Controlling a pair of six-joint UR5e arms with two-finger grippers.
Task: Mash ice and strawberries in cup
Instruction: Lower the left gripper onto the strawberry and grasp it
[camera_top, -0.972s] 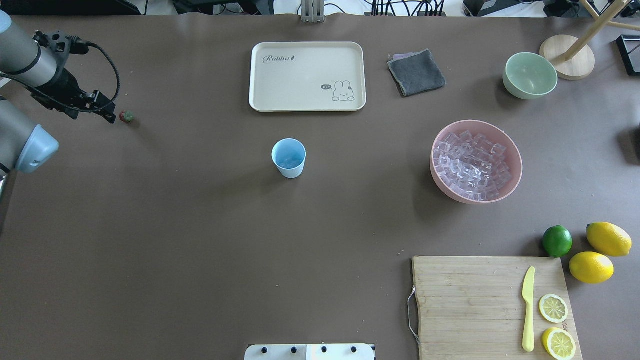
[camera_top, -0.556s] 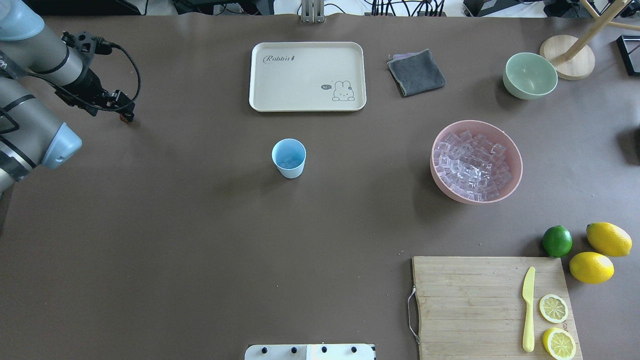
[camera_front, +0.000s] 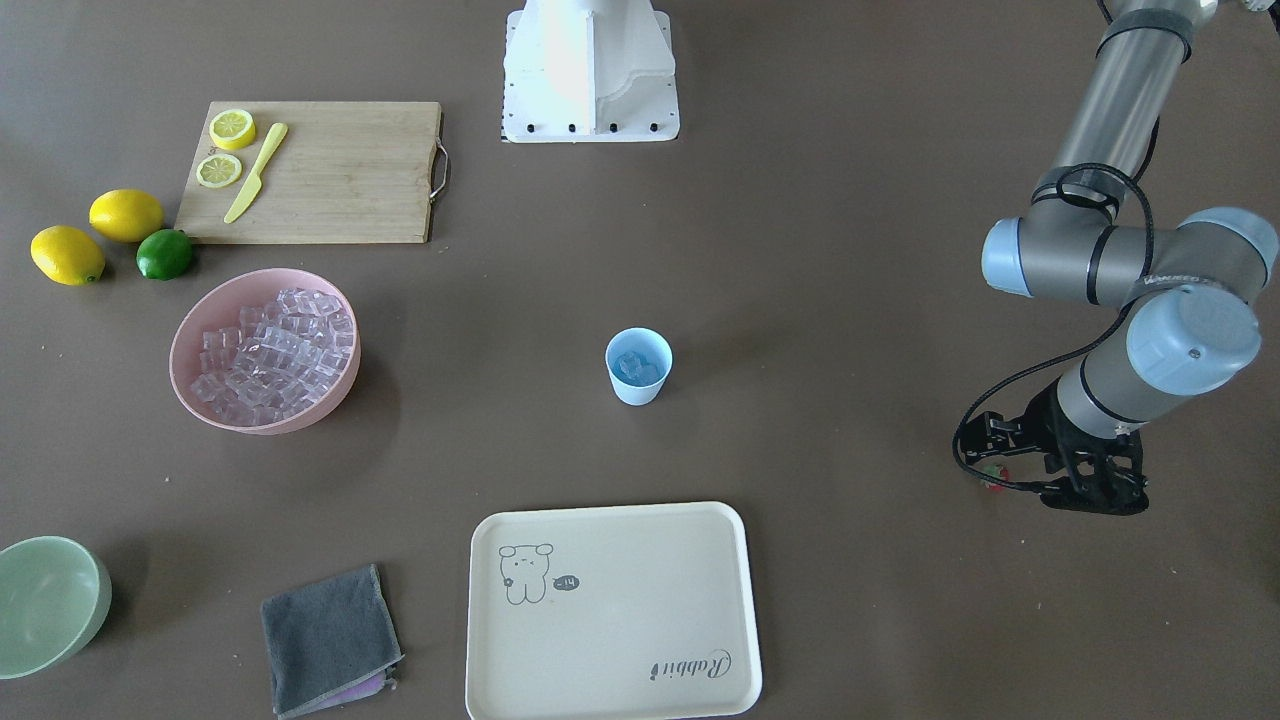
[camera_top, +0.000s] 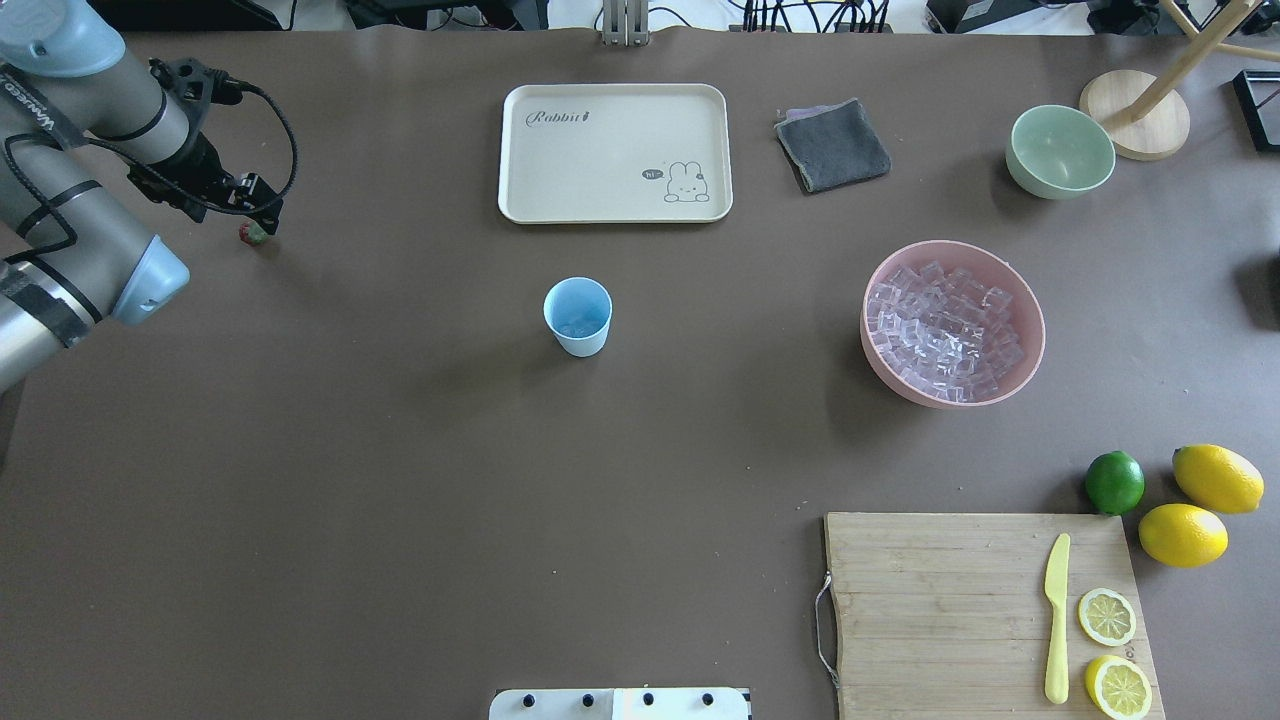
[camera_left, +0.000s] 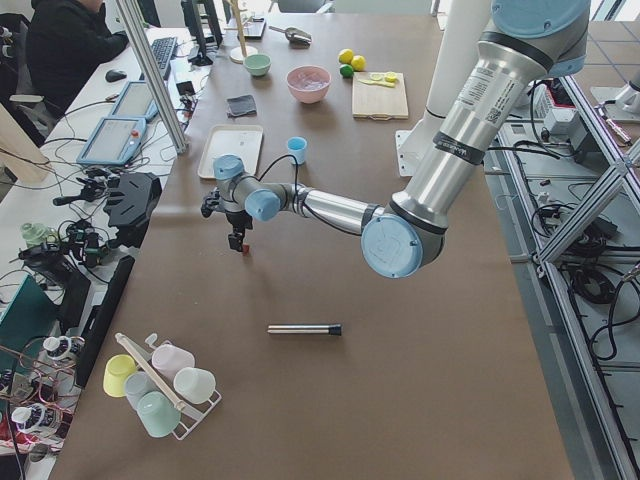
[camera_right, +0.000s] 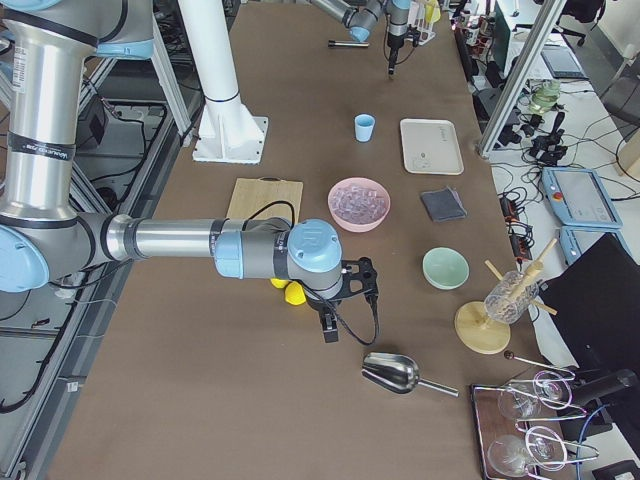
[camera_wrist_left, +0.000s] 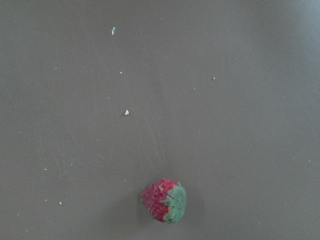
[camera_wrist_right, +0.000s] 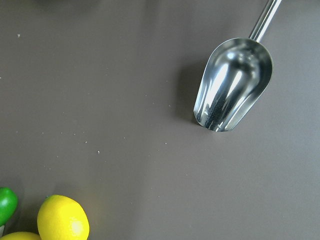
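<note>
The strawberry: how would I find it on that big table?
In the overhead view, start at the cream rabbit tray and move left toward the robot's left arm. Beside the arm's black tip lies the strawberry, tiny, red, green-capped, the only red thing nearby.

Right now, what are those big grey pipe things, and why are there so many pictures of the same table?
Those are robot arms, a left and a right one, each ending in a two-finger gripper. Cameras look from above, from across the table, from both its ends, and from each wrist. The left gripper is right by a tiny strawberry, which lies on the table and is not held. The blue cup in the middle has ice in it. More cubes fill a pink bowl. The right wrist camera sees a metal scoop.
</note>
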